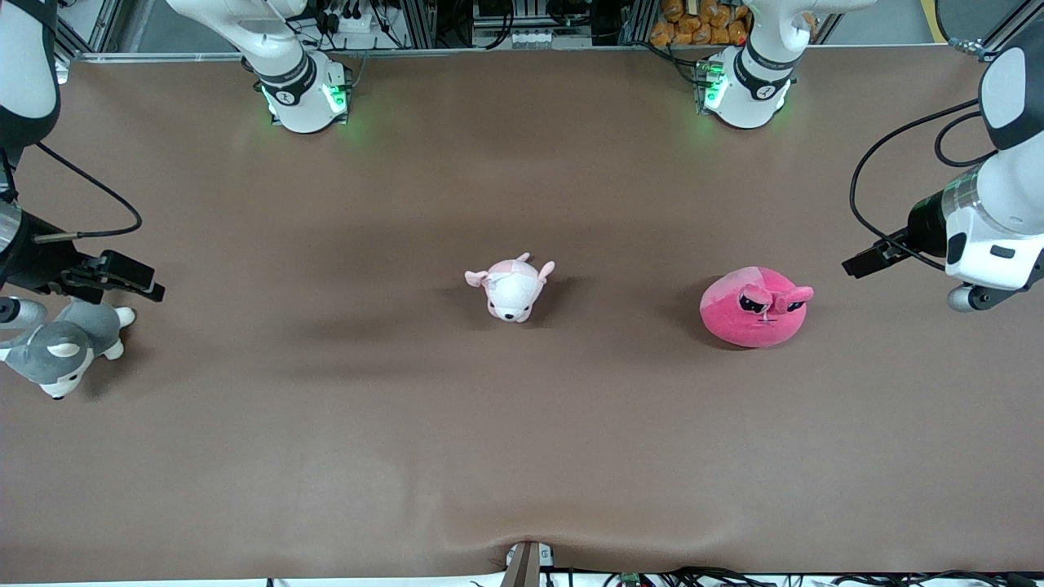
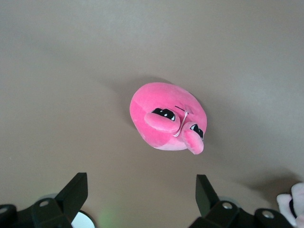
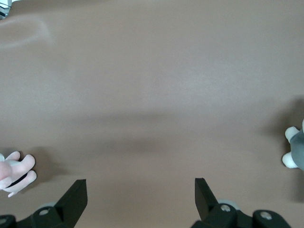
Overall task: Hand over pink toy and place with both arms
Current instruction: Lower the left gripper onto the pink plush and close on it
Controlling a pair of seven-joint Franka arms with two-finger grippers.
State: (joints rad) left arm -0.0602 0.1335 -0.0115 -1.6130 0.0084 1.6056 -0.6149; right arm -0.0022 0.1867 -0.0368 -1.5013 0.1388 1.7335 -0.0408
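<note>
The pink toy (image 1: 754, 308) is a round hot-pink plush with two eye stalks and dark half-lidded eyes. It rests on the brown table toward the left arm's end, and the left wrist view shows it whole (image 2: 167, 116). My left gripper (image 1: 856, 264) hangs open over the table just past the toy, toward that end, apart from it, with nothing between its fingers (image 2: 76, 190). My right gripper (image 1: 147, 284) is open and empty over the right arm's end of the table, high up and to one side of a grey plush dog. The right wrist view shows only bare table between its fingers (image 3: 76, 192).
A small pale pink-and-white plush animal (image 1: 512, 287) lies mid-table; its paw (image 3: 16, 173) shows in the right wrist view. The grey-and-white plush dog (image 1: 64, 349) lies at the right arm's end. Both arm bases (image 1: 303, 90) (image 1: 744, 86) stand along the table's robot-side edge.
</note>
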